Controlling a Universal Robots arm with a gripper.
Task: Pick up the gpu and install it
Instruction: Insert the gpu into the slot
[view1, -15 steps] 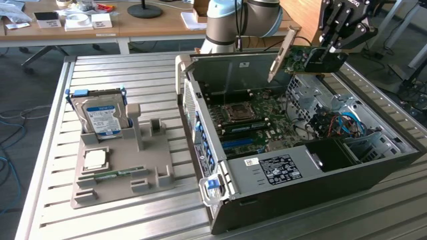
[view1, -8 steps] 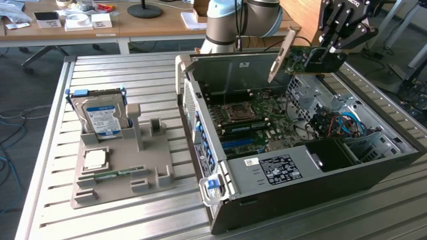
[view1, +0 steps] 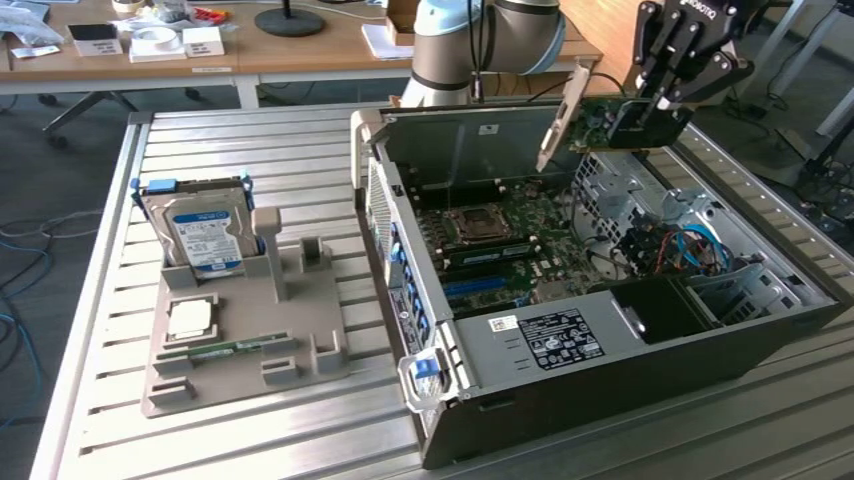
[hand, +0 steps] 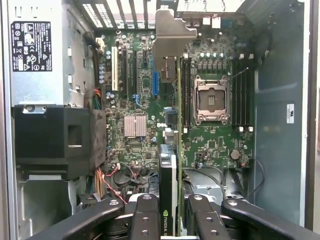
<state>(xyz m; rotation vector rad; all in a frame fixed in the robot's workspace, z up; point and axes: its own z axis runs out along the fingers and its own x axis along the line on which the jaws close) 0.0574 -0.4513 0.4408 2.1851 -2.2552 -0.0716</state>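
My black gripper (view1: 651, 115) pinches the thin dark bracketed gpu (view1: 601, 126) above the open grey computer case (view1: 627, 375); tilt could jam it off-slot.

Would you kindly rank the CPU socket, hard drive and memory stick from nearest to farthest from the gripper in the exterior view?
From the gripper, holding the gpu above the case:
1. CPU socket, inside the case.
2. Hard drive, upright on the grey holder, exterior view's left.
3. Memory stick, flat on that holder, nearer the camera.
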